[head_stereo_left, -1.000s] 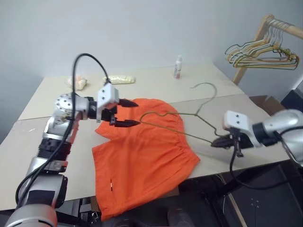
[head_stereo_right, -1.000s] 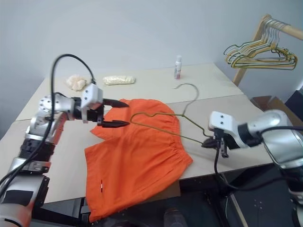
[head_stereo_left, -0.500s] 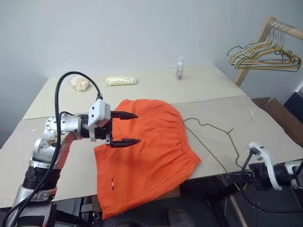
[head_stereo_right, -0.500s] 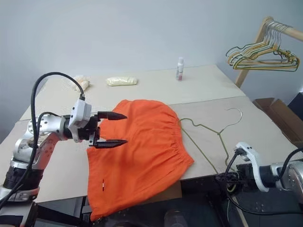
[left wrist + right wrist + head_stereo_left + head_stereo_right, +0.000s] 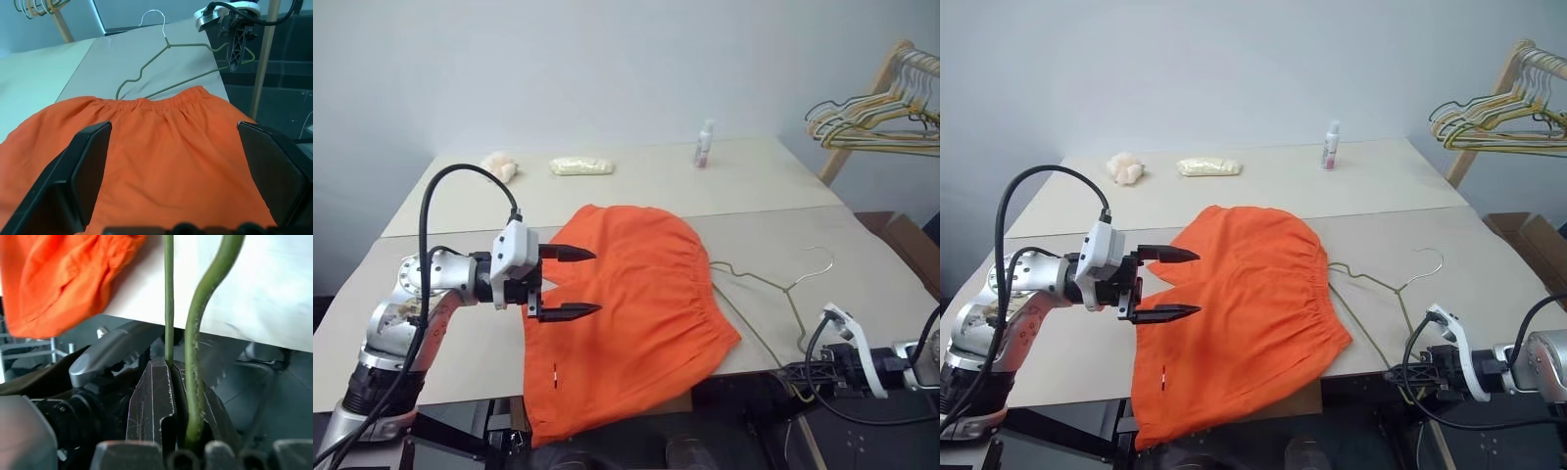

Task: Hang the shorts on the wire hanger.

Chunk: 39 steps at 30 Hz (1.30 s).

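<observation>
L gripper (image 5: 562,283) wide apart over shorts (image 5: 636,313) | R gripper (image 5: 178,396) clamped on wire hanger (image 5: 773,294) corner | shorts' front edge droops off table (image 5: 431,333)

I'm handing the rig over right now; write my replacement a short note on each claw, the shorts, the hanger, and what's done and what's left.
Left claw: open, empty, hovering over the near-left part of the shorts.
Right claw: shut on the wire hanger, gripping its end at the table's front edge.
Shorts: lying flat on the table, elastic waistband toward the hanger, one leg draping over the front edge.
Hanger: lying flat on the table beside the waistband, hook pointing away from the robot; its far corner is tucked in at the waistband.
Done: hanger is in hand.
Left: get the shorts onto the hanger.
</observation>
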### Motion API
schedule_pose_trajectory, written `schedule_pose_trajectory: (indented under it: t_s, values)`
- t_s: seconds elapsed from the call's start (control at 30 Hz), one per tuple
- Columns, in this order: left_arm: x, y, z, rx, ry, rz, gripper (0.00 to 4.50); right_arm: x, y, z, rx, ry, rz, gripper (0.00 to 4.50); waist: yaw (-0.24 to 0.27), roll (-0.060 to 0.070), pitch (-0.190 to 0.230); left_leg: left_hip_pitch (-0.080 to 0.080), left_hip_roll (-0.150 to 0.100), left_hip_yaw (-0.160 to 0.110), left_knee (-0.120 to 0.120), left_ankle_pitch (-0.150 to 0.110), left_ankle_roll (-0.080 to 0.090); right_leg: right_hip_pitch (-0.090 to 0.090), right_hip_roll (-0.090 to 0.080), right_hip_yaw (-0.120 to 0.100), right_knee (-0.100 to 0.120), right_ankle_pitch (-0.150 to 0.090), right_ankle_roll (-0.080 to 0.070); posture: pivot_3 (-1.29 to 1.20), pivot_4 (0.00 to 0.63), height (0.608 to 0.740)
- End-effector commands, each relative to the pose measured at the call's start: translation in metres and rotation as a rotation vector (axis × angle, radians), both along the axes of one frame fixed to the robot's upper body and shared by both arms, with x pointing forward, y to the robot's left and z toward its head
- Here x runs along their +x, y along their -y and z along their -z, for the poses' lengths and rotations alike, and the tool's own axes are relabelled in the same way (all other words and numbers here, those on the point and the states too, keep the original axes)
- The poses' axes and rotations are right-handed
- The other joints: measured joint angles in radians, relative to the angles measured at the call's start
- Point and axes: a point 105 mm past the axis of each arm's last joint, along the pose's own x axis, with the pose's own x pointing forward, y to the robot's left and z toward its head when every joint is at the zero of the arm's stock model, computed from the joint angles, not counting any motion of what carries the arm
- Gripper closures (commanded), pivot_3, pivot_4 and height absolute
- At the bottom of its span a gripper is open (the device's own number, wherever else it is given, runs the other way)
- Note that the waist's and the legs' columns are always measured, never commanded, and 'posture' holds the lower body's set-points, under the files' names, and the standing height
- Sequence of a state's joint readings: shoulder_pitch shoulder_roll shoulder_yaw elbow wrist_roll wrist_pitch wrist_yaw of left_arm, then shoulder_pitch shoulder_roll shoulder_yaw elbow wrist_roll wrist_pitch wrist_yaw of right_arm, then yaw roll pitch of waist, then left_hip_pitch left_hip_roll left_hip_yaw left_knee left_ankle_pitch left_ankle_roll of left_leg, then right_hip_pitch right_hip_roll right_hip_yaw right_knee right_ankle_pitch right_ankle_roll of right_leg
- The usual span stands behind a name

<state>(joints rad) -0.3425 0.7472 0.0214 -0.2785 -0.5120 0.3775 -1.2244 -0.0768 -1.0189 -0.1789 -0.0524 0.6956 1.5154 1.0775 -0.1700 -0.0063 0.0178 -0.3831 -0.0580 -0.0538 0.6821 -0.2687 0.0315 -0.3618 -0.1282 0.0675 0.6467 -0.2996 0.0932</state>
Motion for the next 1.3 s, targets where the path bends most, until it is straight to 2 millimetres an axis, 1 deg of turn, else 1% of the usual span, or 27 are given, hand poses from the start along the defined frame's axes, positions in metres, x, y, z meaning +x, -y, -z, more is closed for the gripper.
schedule_pose_trajectory:
  t_s: [0.03, 0.13, 0.23, 0.27, 0.4, 0.47, 0.57, 0.7, 0.9, 0.97, 1.07, 1.13, 1.23, 1.3]
  values:
    - [-0.002, -0.001, -0.011, -0.007, 0.043, -0.004, 0.05, 0.003, -0.001, -0.023, 0.054, 0.081, -0.024, 4.5, 0.007, 0.0, 0.0, 0.0, 0.0, 0.0, 0.0, 0.0, 0.0, 0.0, 0.0, 0.0, 0.0, 0.0, 0.0, -0.18, 0.0, 0.74]
    - [-0.002, -0.001, -0.011, -0.006, 0.044, -0.003, 0.05, 0.005, 0.002, -0.029, 0.064, 0.112, -0.006, 4.5, 0.012, 0.0, 0.0, 0.0, 0.0, 0.001, 0.0, 0.0, 0.0, 0.0, 0.0, 0.0, 0.0, 0.0, 0.0, -0.18, 0.0, 0.74]
    - [-0.002, -0.002, -0.011, -0.005, 0.044, -0.003, 0.05, 0.009, 0.007, -0.028, 0.046, 0.125, 0.024, 4.5, 0.016, 0.0, 0.0, 0.0, 0.0, 0.001, 0.0, 0.0, 0.0, 0.0, 0.0, 0.0, 0.0, 0.0, 0.0, -0.19, 0.0, 0.74]
    - [-0.002, -0.002, -0.011, -0.003, 0.044, -0.001, 0.05, 0.008, 0.006, -0.029, 0.054, 0.125, 0.018, 4.5, 0.017, 0.0, 0.0, 0.0, 0.0, 0.001, 0.0, 0.0, 0.0, 0.0, 0.0, 0.0, 0.0, 0.0, 0.0, -0.19, 0.0, 0.74]
    - [-0.001, -0.002, -0.011, 0.001, 0.049, 0.001, 0.05, -0.005, -0.006, -0.03, 0.087, 0.08, -0.069, 4.5, 0.02, 0.0, 0.0, 0.0, 0.0, 0.001, 0.0, 0.0, 0.0, 0.0, 0.0, 0.0, 0.0, 0.0, 0.0, -0.19, 0.0, 0.74]
    - [-0.001, -0.002, -0.012, 0.004, 0.051, 0.004, 0.05, -0.013, -0.01, -0.024, 0.069, 0.037, -0.12, 4.5, 0.02, 0.0, 0.0, 0.0, 0.0, 0.001, 0.0, 0.0, 0.0, 0.0, 0.0, 0.0, -0.001, 0.0, 0.0, -0.19, 0.0, 0.74]
    - [-0.001, -0.002, -0.012, 0.009, 0.055, 0.006, 0.05, -0.018, -0.012, -0.017, 0.042, 0.004, -0.156, 4.5, 0.02, 0.0, 0.0, 0.0, 0.0, 0.001, 0.0, 0.0, 0.0, 0.0, 0.001, 0.0, -0.001, 0.0, 0.0, -0.19, 0.0, 0.74]
    - [-0.001, -0.003, -0.011, 0.02, 0.057, 0.01, 0.05, -0.007, -0.013, -0.012, 0.035, 0.029, -0.156, 4.5, 0.019, 0.0, 0.0, 0.0, 0.0, 0.001, 0.0, 0.0, 0.0, 0.0, 0.001, 0.0, -0.001, 0.0, 0.0, -0.18, 0.0, 0.74]
    - [-0.001, -0.004, -0.01, 0.041, 0.067, 0.016, 0.05, 0.028, -0.023, -0.007, 0.064, 0.078, -0.107, 4.5, 0.019, -0.001, 0.0, 0.001, 0.0, 0.002, 0.0, 0.0, 0.0, 0.0, 0.001, 0.001, -0.001, 0.0, 0.0, -0.15, 0.0, 0.74]
    - [-0.001, -0.004, -0.01, 0.046, 0.073, 0.013, 0.05, 0.029, -0.027, -0.006, 0.084, 0.078, -0.131, 4.5, 0.025, -0.001, 0.0, 0.0, 0.0, 0.001, 0.0, 0.0, 0.0, 0.0, 0.001, 0.0, -0.001, 0.0, 0.0, -0.15, 0.0, 0.74]
    - [-0.001, -0.006, -0.01, 0.052, 0.079, 0.01, 0.05, 0.017, -0.033, -0.007, 0.106, 0.047, -0.219, 4.5, 0.036, 0.0, 0.0, -0.003, -0.001, 0.001, 0.0, 0.0, 0.0, -0.004, 0.0, 0.0, 0.0, 0.0, 0.0, -0.13, 0.0, 0.74]
    - [-0.001, -0.007, -0.01, 0.053, 0.081, 0.007, 0.05, 0.016, -0.031, -0.003, 0.091, 0.028, -0.24, 4.5, 0.045, -0.001, 0.0, -0.004, -0.001, 0.001, 0.0, 0.0, 0.0, -0.005, 0.0, 0.0, 0.0, 0.0, 0.0, -0.13, 0.0, 0.74]
    - [-0.002, -0.006, -0.008, 0.058, 0.086, 0.004, 0.05, 0.035, -0.03, 0.004, 0.073, 0.036, -0.191, 4.5, 0.042, -0.001, 0.0, -0.002, 0.0, 0.002, 0.0, 0.0, 0.0, -0.005, 0.001, 0.001, 0.0, 0.0, 0.0, -0.13, 0.0, 0.74]
    - [-0.002, -0.006, -0.008, 0.06, 0.089, 0.006, 0.05, 0.047, -0.035, 0.001, 0.098, 0.052, -0.171, 4.5, 0.043, -0.001, 0.0, 0.0, 0.0, 0.003, 0.0, 0.0, 0.0, -0.004, 0.001, 0.001, 0.0, 0.0, -0.001, -0.12, 0.0, 0.74]
